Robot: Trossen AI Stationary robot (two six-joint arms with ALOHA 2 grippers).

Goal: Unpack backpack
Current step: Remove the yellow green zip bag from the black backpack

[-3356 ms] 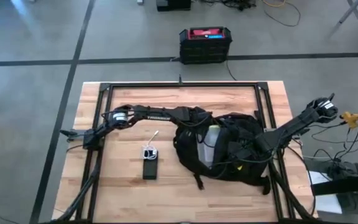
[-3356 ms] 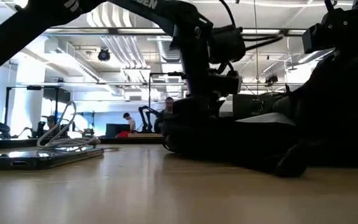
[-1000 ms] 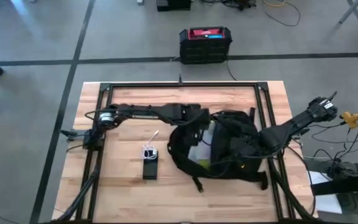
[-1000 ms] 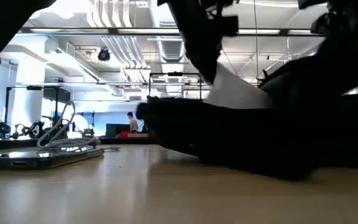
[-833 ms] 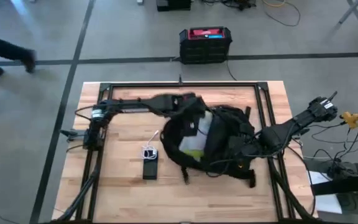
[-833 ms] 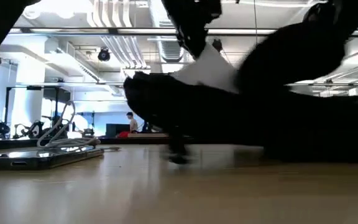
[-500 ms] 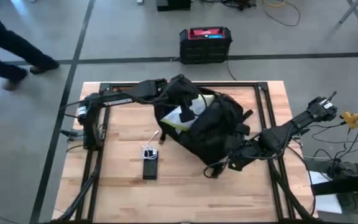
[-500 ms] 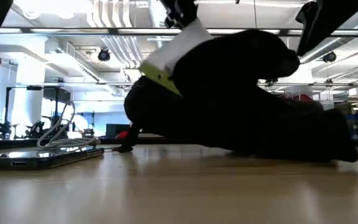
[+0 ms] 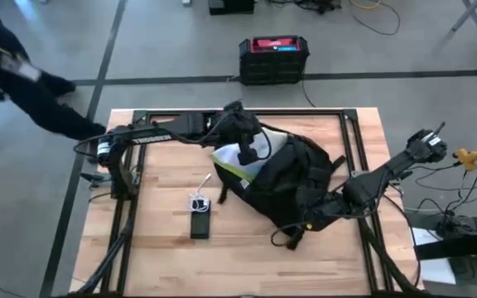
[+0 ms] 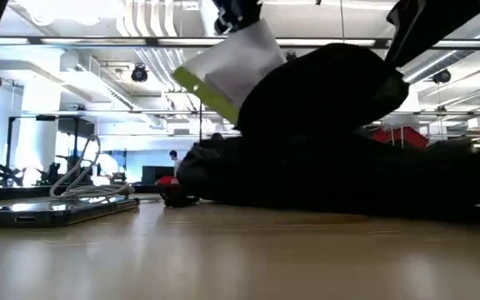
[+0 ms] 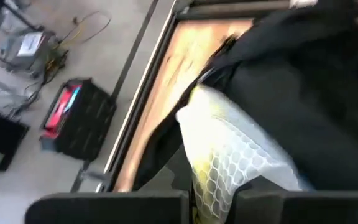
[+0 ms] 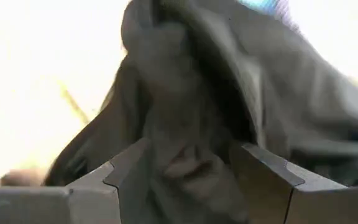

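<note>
The black backpack (image 9: 296, 184) lies in the middle of the table, its open end raised toward the far left. A white pouch with a yellow-green edge (image 9: 237, 164) sticks out of that opening, its inner end hidden in the bag. In the low view the pouch (image 10: 223, 71) stands high above the backpack (image 10: 332, 142). My left gripper (image 9: 244, 151) is shut on the pouch. My right gripper (image 9: 315, 217) is shut on the backpack's near edge. My left gripper pinches the pouch's white, mesh-patterned outer end (image 11: 219, 180) between its two fingers, coming from above and from the far left. The pouch is held up at a slant, clear of the table, with its other end inside the backpack's opening. My right gripper pinches a bunch of the backpack's black fabric (image 12: 179, 158) between its two fingers, at the bag's near right edge. It comes in low from the table's right side. How many layers it has cannot be told. The bag's underside rests on the table.
A dark flat device (image 9: 199, 223) with a white cable (image 9: 199, 199) lies on the table left of the backpack. A black box with a red top (image 9: 273, 58) stands on the floor beyond the far edge. A person (image 9: 11, 74) walks past the far left corner.
My left gripper has risen and gone toward the far left with the pouch, drawing it partly out. The backpack has been dragged left and turned, its open end lifted. My right gripper has followed toward the near left, still shut on the fabric. A person has come in at left.
</note>
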